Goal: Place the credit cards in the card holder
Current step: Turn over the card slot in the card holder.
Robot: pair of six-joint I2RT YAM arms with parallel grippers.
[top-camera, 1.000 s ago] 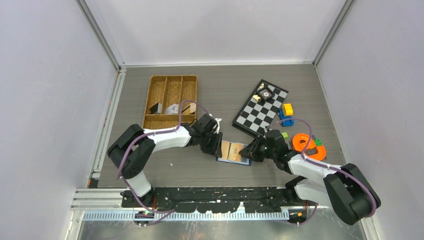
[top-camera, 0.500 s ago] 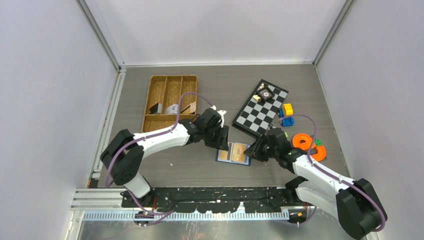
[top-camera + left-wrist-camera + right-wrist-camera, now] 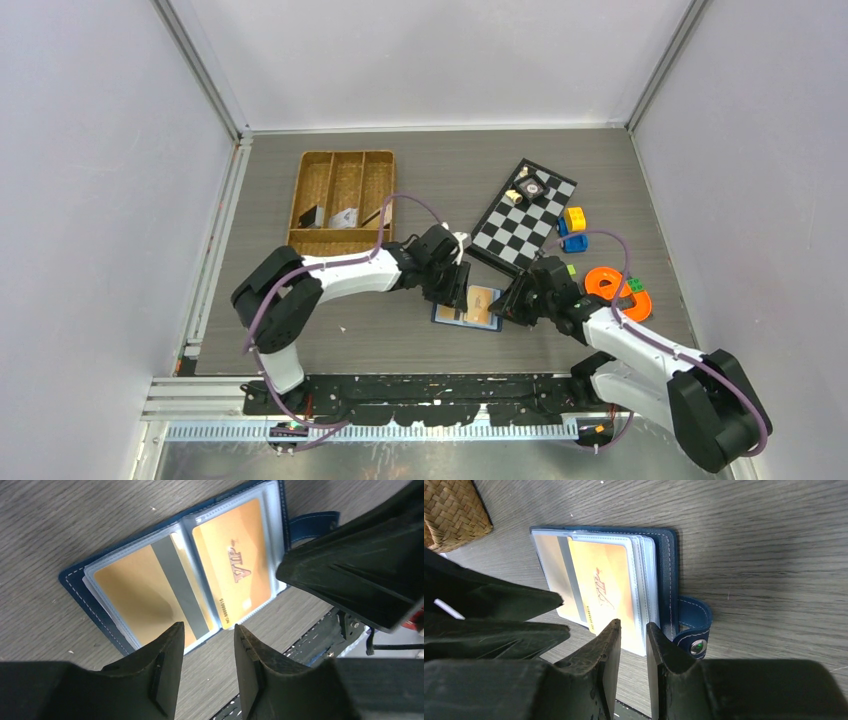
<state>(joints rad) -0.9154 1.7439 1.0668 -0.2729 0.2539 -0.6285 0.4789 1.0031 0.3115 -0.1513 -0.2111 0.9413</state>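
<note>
Already two orange credit cards are seen tucked under the clear sleeves of the card holder. One is turned to show its lettered face and the other its dark stripe. The holder is laid open and flat close to the near edge of the tabletop, roughly midway along it, with its snap tab thrown out toward the right arm.

The left claw is held just above the holder's near side, released, with nothing between its jaws. The right claw is poised over the tab side with its jaws narrowly parted, and nothing is seen to be gripped there.

No loose card is found on the bare wood. Small flat items are made out in the wicker tray toward the far-left corner, but whether any is a card cannot be told. The filling is therefore judged well advanced, though it cannot be called complete, and the holder is not yet folded shut.

Room is tight. The holder is flanked closely by both claws, and the tabletop's near edge is found just beside it. The near corner of the checkerboard is set close on the far-right side. Open wood is left toward the tabletop's middle, between tray and checkerboard, and on the near-left side.
</note>
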